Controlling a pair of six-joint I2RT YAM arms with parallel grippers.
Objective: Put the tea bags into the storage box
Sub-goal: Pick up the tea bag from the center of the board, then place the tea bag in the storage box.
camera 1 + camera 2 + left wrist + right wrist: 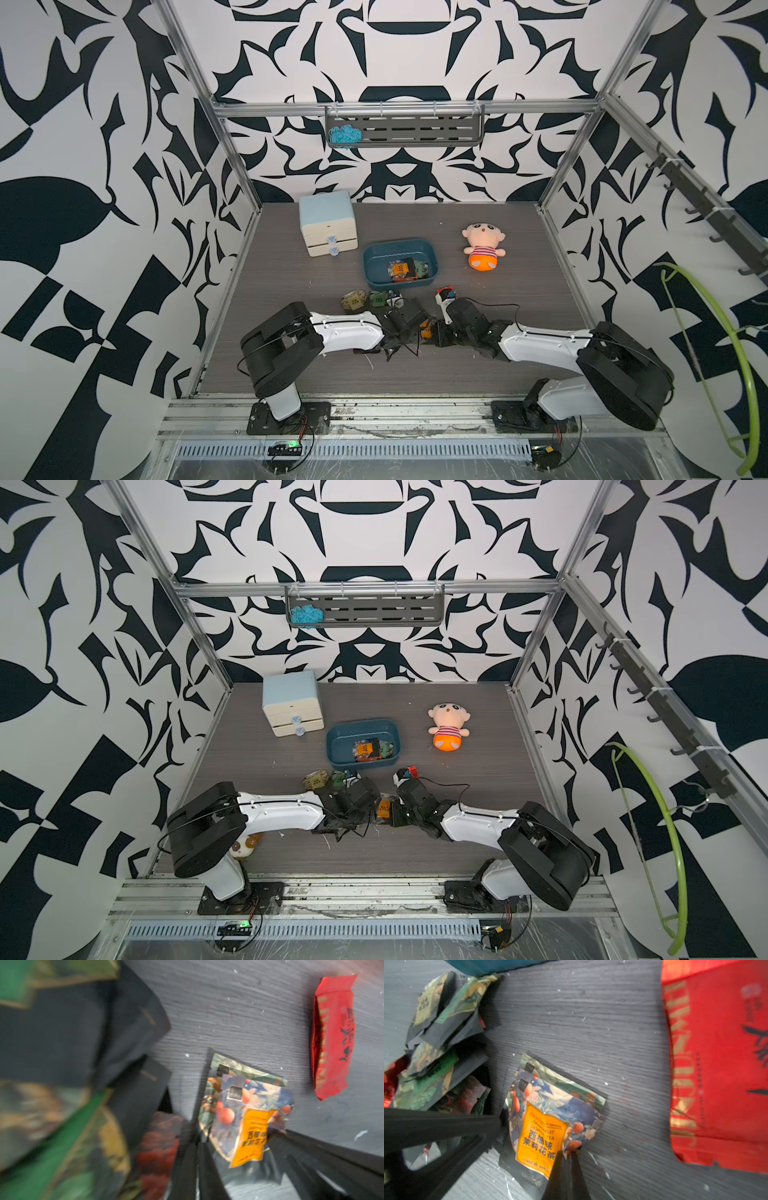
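Both top views: storage box [400, 242] at mid-scene, a few tea bags [405, 269] inside it. A loose pile [368, 299] lies just near-left of the box. The orange-label tea bag [384, 808] lies nearer still, between the arm tips.

Left wrist alone: left gripper [197, 1138], fingers nearly together at that bag's edge; grip cannot be told.

Right wrist alone: right gripper [568, 1154] clenched on its corner. A red tea bag [716, 1064] lies apart from it.

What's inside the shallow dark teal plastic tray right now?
A small overlapping pile of foil tea sachets sits toward the teal tray's near-right corner, with an orange-labelled one showing. Anything beneath the pile is covered, and the count is unclear.
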